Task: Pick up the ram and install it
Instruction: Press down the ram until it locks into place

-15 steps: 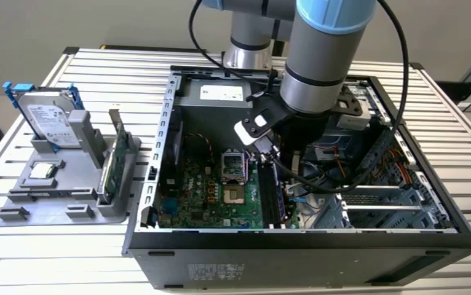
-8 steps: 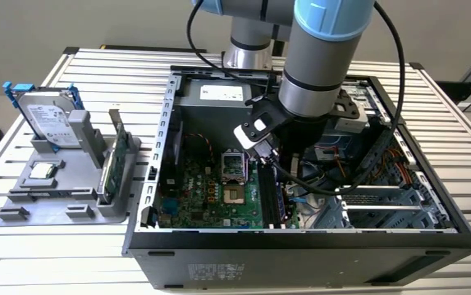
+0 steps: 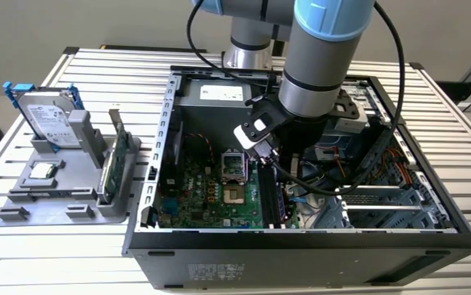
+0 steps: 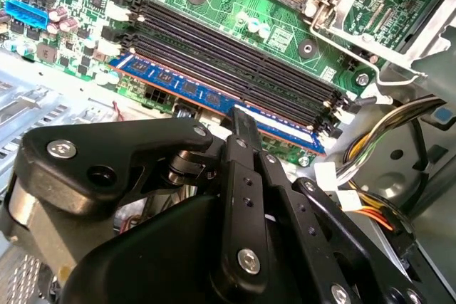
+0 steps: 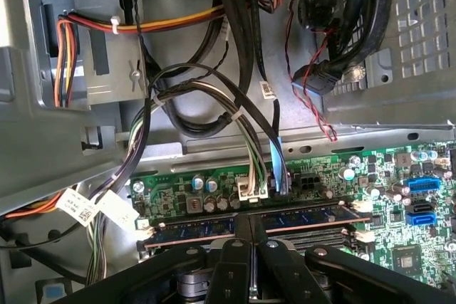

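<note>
Blue ram (image 4: 214, 99) with dark chips, green motherboard (image 4: 214, 5), black slots (image 4: 235, 62).

The arm (image 3: 321, 55) is grey with a light blue band near its top. It comes down steeply from above, and its black wrist points down. A black cable loops around the arm and hangs by the wrist. In both wrist views the end effector (image 4: 246, 122) is black, with screws along its links. Its two fingers (image 5: 239, 229) stand close together, side by side, with just a thin gap between them. The fingertips point down at the ram (image 4: 214, 97)
</note>
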`<control>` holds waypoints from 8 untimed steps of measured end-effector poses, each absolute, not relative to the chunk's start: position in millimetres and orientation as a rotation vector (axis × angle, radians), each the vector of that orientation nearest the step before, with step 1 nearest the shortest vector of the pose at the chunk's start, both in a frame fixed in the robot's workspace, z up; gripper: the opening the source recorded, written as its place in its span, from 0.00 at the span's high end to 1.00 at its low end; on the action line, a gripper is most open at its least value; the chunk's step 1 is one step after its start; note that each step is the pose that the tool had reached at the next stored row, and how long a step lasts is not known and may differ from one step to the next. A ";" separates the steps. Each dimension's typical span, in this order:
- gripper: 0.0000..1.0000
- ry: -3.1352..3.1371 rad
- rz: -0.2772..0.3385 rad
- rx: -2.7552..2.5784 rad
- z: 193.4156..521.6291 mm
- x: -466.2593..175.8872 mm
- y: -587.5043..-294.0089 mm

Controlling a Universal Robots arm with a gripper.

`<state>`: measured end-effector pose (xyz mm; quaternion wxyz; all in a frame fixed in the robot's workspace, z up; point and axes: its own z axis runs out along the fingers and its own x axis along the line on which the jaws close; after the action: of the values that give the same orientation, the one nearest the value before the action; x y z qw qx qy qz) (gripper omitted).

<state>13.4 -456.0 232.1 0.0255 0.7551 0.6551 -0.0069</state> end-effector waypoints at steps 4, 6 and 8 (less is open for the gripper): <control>1.00 2.027 -0.025 2.336 231.6 13.3 -455.9; 1.00 2.027 -0.025 2.336 231.3 13.4 -456.0; 1.00 2.027 -0.025 2.336 231.0 13.4 -455.9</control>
<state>13.4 -455.9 231.0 0.0245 0.7551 0.6552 -0.0081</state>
